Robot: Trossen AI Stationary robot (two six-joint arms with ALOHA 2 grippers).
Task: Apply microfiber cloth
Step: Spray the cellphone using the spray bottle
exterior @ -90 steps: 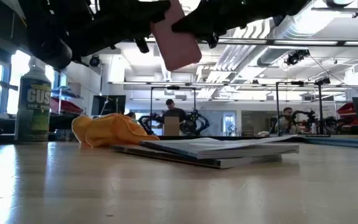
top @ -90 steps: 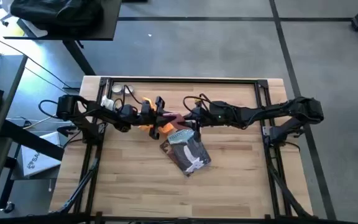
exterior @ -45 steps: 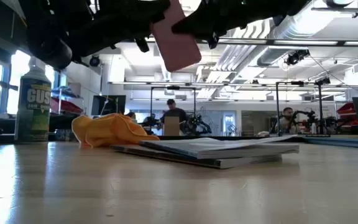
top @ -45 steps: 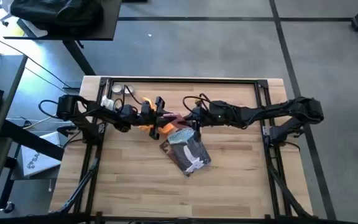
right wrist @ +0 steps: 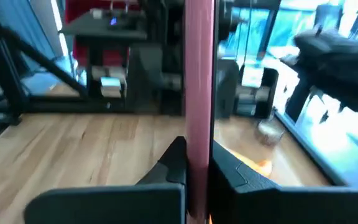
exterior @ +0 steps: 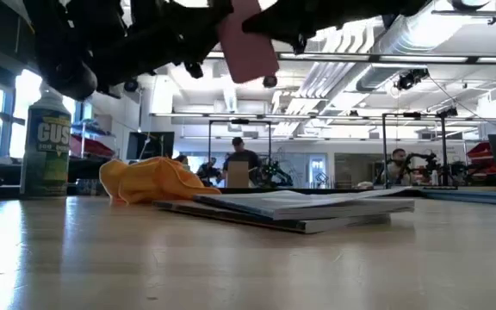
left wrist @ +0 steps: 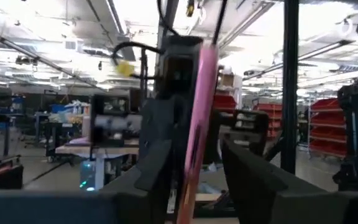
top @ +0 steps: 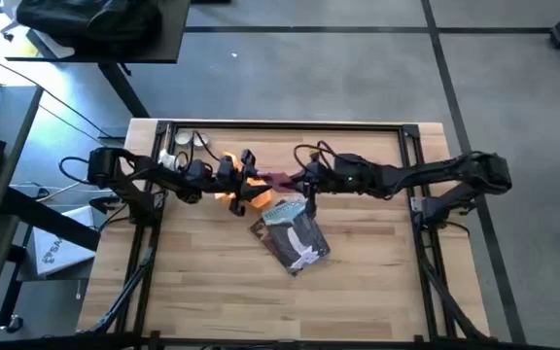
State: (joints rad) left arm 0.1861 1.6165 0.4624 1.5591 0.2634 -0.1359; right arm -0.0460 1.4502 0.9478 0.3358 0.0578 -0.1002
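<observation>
Crumpled bright orange-yellow microfiber cloth [exterior: 147,179] lying on wooden table [top: 212,282], beside blue-grey packet [top: 292,237]. Right gripper [right wrist: 197,171] clenching flat pink phone [right wrist: 199,93] aloft; left gripper [left wrist: 194,165] spread around its edge.

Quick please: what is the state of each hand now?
Left hand: open, fingers on either side of the pink phone, not gripping it.
Right hand: shut on the pink phone.

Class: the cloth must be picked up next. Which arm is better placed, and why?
Probably the left. Its end effector hangs over the cloth, fingers open around the pink phone without pinching it. The right end effector is shut on the phone, so it is busy.
</observation>
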